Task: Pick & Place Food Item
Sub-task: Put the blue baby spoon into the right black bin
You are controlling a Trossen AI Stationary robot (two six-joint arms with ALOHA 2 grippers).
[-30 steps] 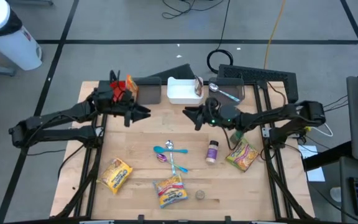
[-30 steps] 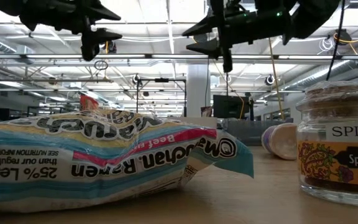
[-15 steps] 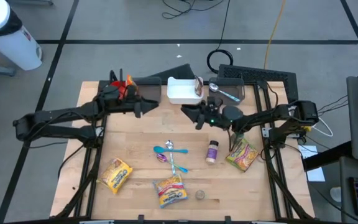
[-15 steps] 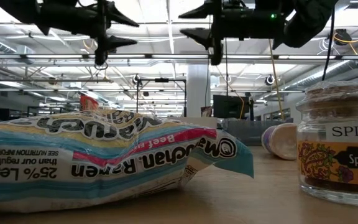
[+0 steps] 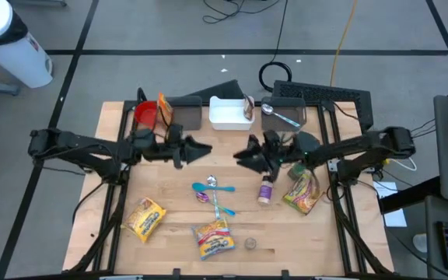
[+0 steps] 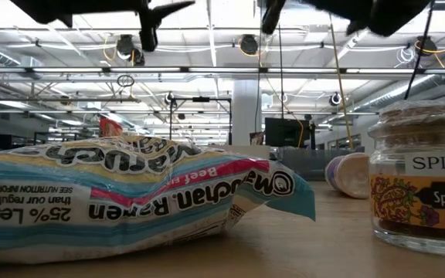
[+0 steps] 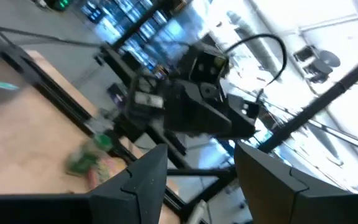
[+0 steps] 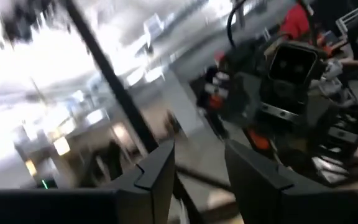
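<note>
Both arms are up over the middle of the table, left claw [image 5: 207,147] and right claw [image 5: 239,155] each parted with nothing between the fingers. The noodle packets [image 5: 213,237] lie untouched near the front edge, so I'd pick one, line up squarely above it, then descend.

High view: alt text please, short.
Overhead, two dark arms face each other above a wooden table, left gripper and right gripper both empty. Below them lie three ramen packets, a spice jar and spoons; a white bin sits at the far edge.
</note>
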